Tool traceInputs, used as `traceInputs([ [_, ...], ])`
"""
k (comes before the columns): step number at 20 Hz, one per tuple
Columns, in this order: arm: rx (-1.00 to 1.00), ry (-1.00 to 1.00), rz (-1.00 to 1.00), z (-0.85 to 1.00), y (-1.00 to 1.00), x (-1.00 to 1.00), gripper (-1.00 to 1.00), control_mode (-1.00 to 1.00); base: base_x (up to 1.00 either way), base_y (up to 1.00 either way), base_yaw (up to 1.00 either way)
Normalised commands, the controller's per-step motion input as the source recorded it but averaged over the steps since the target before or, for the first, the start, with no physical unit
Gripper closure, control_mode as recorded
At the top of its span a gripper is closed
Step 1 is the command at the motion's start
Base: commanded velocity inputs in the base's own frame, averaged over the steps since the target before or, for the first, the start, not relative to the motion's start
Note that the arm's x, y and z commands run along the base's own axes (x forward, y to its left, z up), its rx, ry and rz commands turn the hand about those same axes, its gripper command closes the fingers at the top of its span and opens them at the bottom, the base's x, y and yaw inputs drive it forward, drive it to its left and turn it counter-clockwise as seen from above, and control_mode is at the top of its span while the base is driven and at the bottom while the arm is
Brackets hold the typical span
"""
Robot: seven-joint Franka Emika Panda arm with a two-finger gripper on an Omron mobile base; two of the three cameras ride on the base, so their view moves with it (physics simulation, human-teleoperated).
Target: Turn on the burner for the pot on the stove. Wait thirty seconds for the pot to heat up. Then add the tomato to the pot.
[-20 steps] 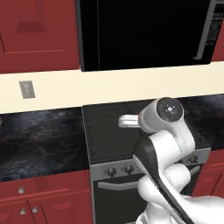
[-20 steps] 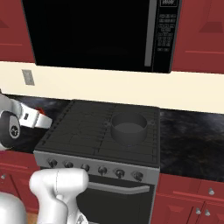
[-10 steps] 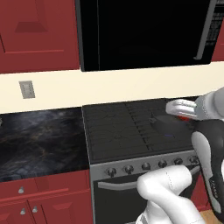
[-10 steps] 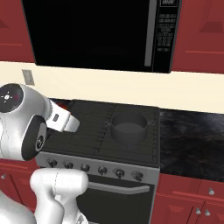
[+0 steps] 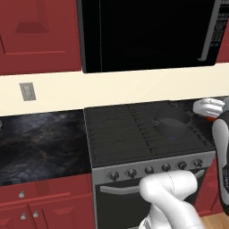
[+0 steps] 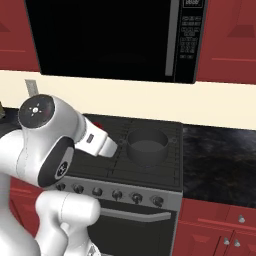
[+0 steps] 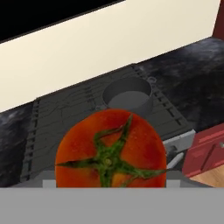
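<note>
1. The tomato (image 7: 111,148) sat large at the bottom of the hand view, right in front of the camera and raised above the stove (image 7: 87,109). I judged it to be carried in the gripper (image 6: 100,126), with the jaws set about halfway and closed on it; the fingertips themselves were hidden behind the fruit.
2. A sliver of red showed at the wrist end of the arm in the right base view, over the left half of the cooktop, and another beside the white hand at the right edge of the left base view.
3. Picking up the tomato therefore looked finished. Whether the burner had been lit I could not tell: no flame showed under the pot (image 6: 146,145), and the knobs (image 5: 149,170) along the front edge were too small to read. The wait could not be judged from the pictures either.
4. What remained, as I read it, was to bring the tomato over the pot and let it go inside.
5. The pot stood upright on the right-hand grates of the stove, toward the back edge. Its grey interior looked empty in both the right base view and the hand view.
</note>
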Motion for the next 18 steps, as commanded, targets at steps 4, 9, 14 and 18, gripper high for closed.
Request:
traceInputs([
  [4,-0.06,0.00,-0.03,-0.02,0.00,0.06,1.00,-1.00,0.00,0.00,0.00],
  [9,-0.06,0.05,0.00,-0.14,0.00,0.05,1.00,-1.00,0.00,0.00,0.00],
  [14,-0.07,0.12,0.00,-0.16,0.00,0.08,1.00,-1.00,0.00,0.00,0.00],
  [18,-0.03,0.02,0.00,-0.12,0.00,0.28,1.00,-1.00,0.00,0.00,0.00],
])
